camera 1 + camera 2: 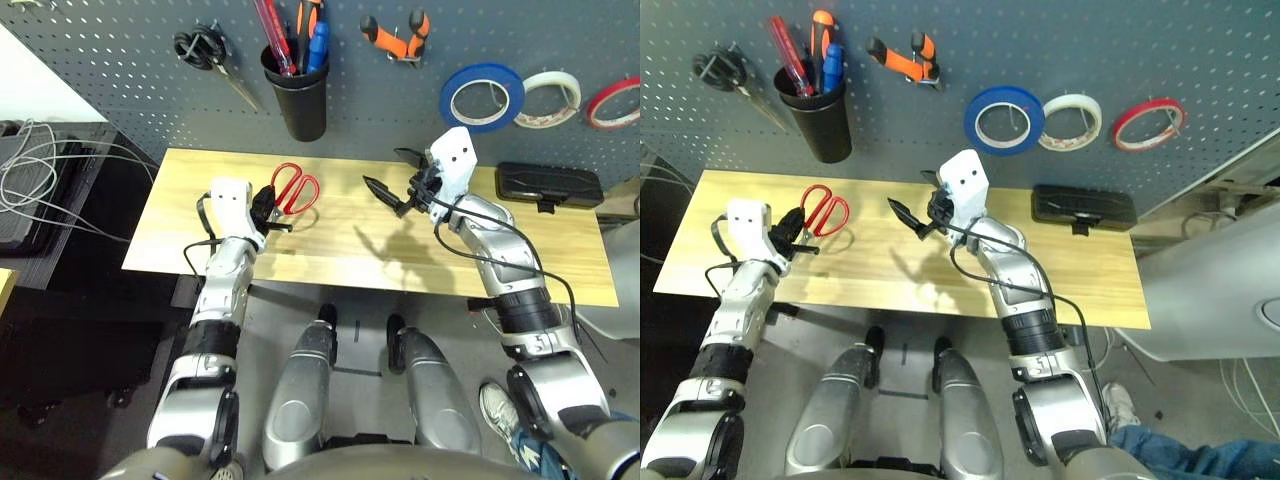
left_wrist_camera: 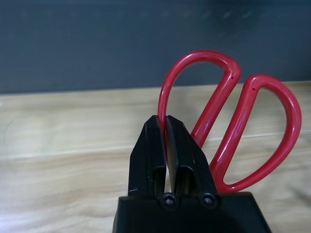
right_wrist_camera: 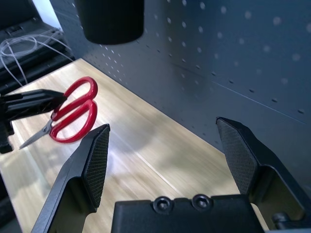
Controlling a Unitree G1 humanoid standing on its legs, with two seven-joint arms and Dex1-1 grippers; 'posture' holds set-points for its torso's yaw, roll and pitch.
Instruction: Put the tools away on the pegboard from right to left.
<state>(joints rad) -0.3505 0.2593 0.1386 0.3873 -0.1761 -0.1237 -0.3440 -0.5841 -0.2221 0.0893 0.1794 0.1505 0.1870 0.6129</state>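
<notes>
Left jaws (image 2: 166, 119): closed on one handle loop of the red-handled scissors (image 2: 221, 97), above surface (image 2: 63, 145). Right jaws (image 3: 163, 121): wide open, empty, apart from scissors.

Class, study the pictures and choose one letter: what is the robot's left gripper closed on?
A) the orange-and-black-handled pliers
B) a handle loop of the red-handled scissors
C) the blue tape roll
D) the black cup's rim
B, because the left gripper has its two fingers pinched on one loop of the red-handled scissors.
</notes>
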